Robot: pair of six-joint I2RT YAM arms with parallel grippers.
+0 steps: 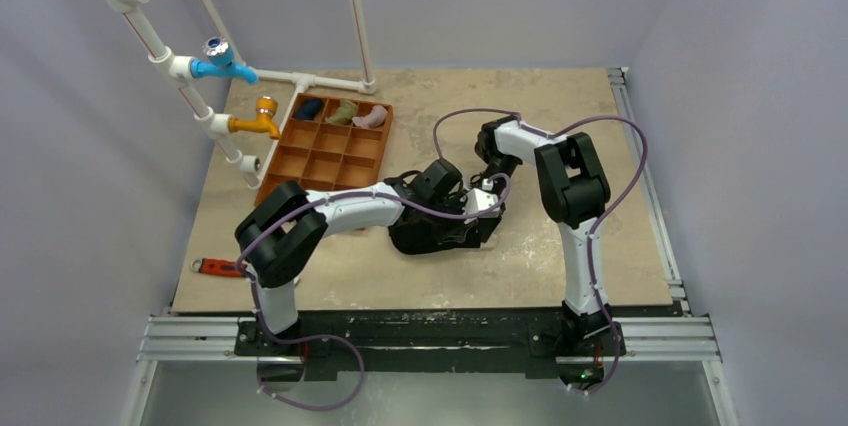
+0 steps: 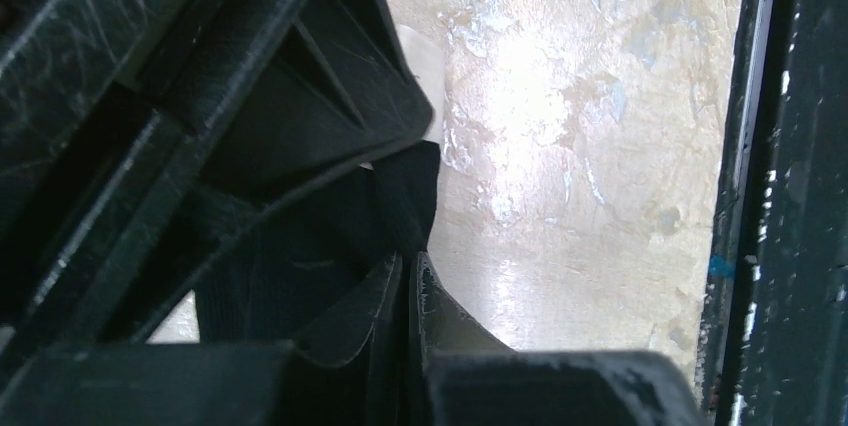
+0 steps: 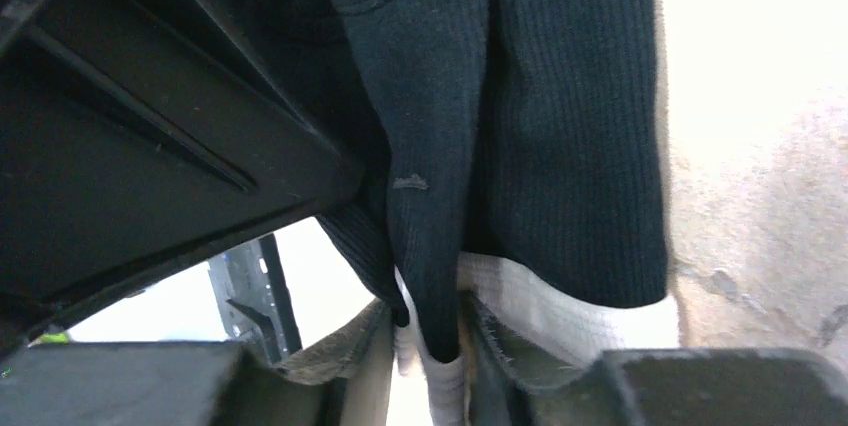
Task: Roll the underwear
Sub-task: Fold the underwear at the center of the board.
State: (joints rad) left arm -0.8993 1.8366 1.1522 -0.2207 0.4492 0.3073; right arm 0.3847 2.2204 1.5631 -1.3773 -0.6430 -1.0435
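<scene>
Thin pinch, easy slip
Your left end effector (image 2: 408, 266) alone nips the underwear (image 3: 560, 146); uneven pulling could free it.

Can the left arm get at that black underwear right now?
Probably yes: the left gripper is down on the underwear, black fabric pinched in its closed jaws, with nothing in the way.

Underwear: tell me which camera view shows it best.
Right wrist: the underwear fills the frame, with its ribbed weave and a stitched seam clear. Top external gives only a small dark heap; left wrist, a shadowed black strip.
</scene>
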